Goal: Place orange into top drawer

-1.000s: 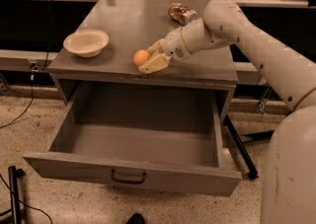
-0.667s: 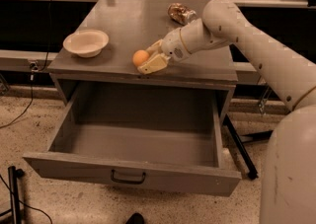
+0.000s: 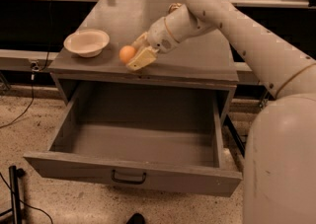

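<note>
While wide grey metal top drawer point(image 3: 74, 165) stands pulled open, cream gripper point(image 3: 133, 56) grasps small round orange point(image 3: 127, 54) at grey cabinet top point(image 3: 197, 60) front edge, near cream bowl point(image 3: 87, 43).

Speckled floor point(image 3: 74, 203) — grey cabinet point(image 3: 202, 60), dim warm light.

Orange point(image 3: 127, 54) in tool point(image 3: 133, 56) over cabinet point(image 3: 202, 62), top drawer point(image 3: 74, 165) — open

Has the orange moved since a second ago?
Yes. The small round orange fruit, at the tip of the gripper, shifted left, closer to the cream bowl, which stayed put. It is not yet over the open grey metal top drawer.
</note>
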